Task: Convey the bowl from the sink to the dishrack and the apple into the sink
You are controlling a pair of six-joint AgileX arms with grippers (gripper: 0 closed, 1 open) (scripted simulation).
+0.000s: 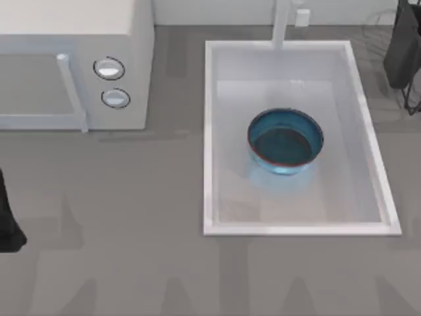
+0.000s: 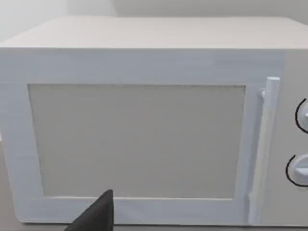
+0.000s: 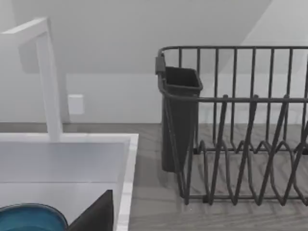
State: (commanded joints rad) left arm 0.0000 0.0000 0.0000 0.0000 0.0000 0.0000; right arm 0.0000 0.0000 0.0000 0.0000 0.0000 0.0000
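Sitting upright in the sink (image 1: 371, 141), the bowl (image 1: 285, 141) rests on the basin floor near its middle, apart from every wall. The faucet post (image 1: 281, 23) rises at the sink's twelve o'clock edge. The dishrack (image 3: 240, 125) stands on the table (image 1: 131, 250) just beyond the sink's two o'clock corner, with a dark cup holder (image 3: 178, 115) on its near end. The microwave (image 1: 72, 62) sits at the sink's ten o'clock. Whether the left hand (image 2: 94, 216) or the right hand (image 3: 94, 214) is wide or narrow cannot be told.
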